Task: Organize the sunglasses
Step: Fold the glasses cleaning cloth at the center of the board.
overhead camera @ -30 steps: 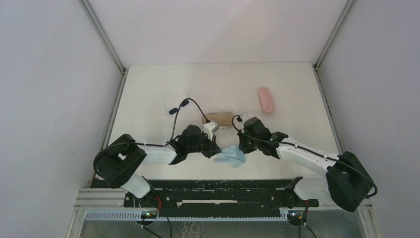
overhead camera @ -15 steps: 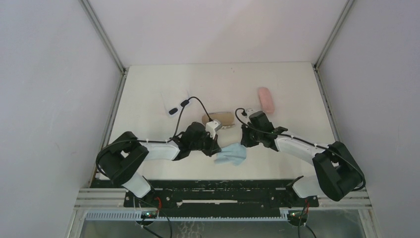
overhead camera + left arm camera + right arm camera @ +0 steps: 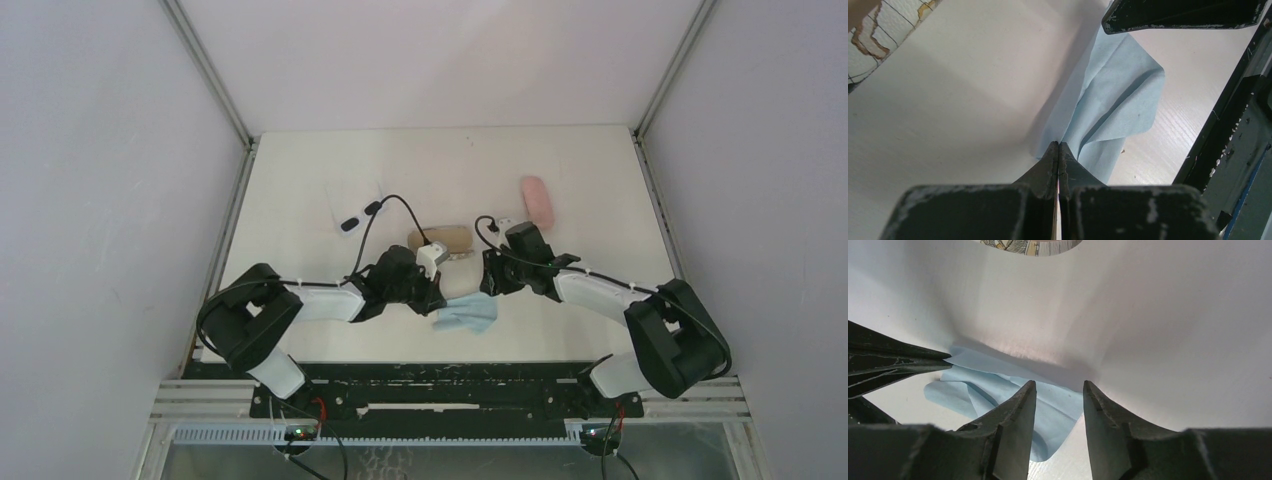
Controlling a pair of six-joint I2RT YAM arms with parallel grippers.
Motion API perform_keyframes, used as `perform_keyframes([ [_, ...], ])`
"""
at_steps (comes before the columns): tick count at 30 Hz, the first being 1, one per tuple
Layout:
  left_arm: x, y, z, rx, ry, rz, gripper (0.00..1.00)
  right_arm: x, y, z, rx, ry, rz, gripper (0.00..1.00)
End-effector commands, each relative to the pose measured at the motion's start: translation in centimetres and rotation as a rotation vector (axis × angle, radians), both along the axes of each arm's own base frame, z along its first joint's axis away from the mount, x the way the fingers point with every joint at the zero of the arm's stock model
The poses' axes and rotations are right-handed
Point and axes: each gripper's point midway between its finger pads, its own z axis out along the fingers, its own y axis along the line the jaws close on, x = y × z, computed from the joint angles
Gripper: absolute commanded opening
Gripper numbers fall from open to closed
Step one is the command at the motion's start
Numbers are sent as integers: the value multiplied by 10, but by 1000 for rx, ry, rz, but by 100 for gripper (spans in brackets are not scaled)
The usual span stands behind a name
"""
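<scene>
A light-blue cloth (image 3: 468,312) lies on the white table between my two grippers. My left gripper (image 3: 432,295) is shut on the cloth's left edge (image 3: 1058,145); its fingers (image 3: 898,362) also show in the right wrist view. My right gripper (image 3: 1059,385) hangs open just above the cloth's (image 3: 998,390) right edge, with nothing between its jaws. In the top view the right gripper (image 3: 487,280) sits close to the cloth. The white sunglasses with dark lenses lie behind the left arm.
A tan case with a map print (image 3: 445,238) lies just behind both grippers. A pink oval case (image 3: 537,202) lies at the back right. The black frame rail (image 3: 1238,125) runs along the table's near edge, close to the cloth.
My right gripper has opened and let go of the cloth, shifting slightly back. The cloth now lies flatter. The left gripper stays shut on its edge.
</scene>
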Motion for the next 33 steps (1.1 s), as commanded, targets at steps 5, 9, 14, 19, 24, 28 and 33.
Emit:
perform_keyframes([
  [5, 15, -3, 7, 8, -70, 18, 0, 15, -9, 1, -27, -47, -32, 44],
  [9, 16, 1, 1, 24, -64, 39, 0, 14, -9, 0, -21, -36, -28, 45],
  [14, 18, 5, -4, 32, -55, 61, 0, 9, -6, 0, -4, -19, -8, 47],
  [19, 20, 6, -5, 30, -49, 68, 0, 5, -5, 1, 9, -7, 5, 47],
  [24, 20, 4, -3, 21, -46, 61, 0, 4, -4, 9, 22, -15, 1, 48],
  [28, 21, 1, 1, 14, -43, 58, 0, 0, -7, 19, 3, -47, 6, 48],
  [33, 26, -5, 10, 3, -39, 55, 0, -1, -5, 24, -5, -61, 13, 48],
])
